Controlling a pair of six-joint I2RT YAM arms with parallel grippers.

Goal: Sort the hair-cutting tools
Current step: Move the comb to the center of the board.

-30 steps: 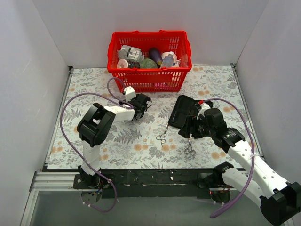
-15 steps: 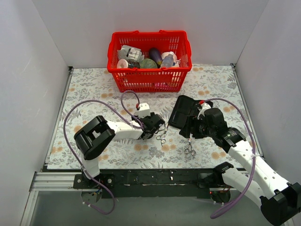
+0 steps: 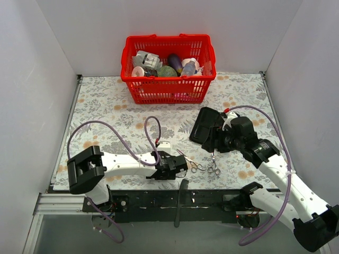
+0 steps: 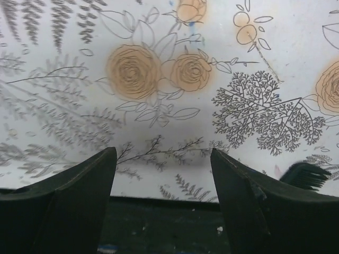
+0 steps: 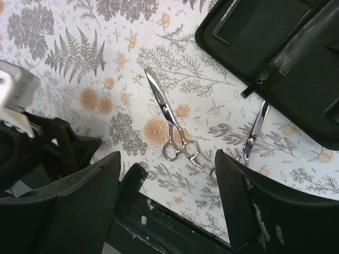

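One pair of scissors (image 5: 168,114) lies flat close to the near edge of the table (image 3: 106,100). A second pair (image 5: 253,132) sits just right of it, tips just beside the black case (image 5: 296,63). The comb (image 3: 181,196) hangs over that edge onto the black rail. We see the left fingers (image 4: 79,196) spread and empty, low at the edge by the comb. The right fingers (image 5: 79,206) are released above the scissors. There's open table to the left and back toward the red basket (image 3: 167,87).

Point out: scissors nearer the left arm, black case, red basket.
scissors nearer the left arm (image 5: 168,114), right wrist view, blades by the pivot.
black case (image 5: 265,37), right wrist view, flat inner panel.
red basket (image 3: 168,90), top external view, front wall.
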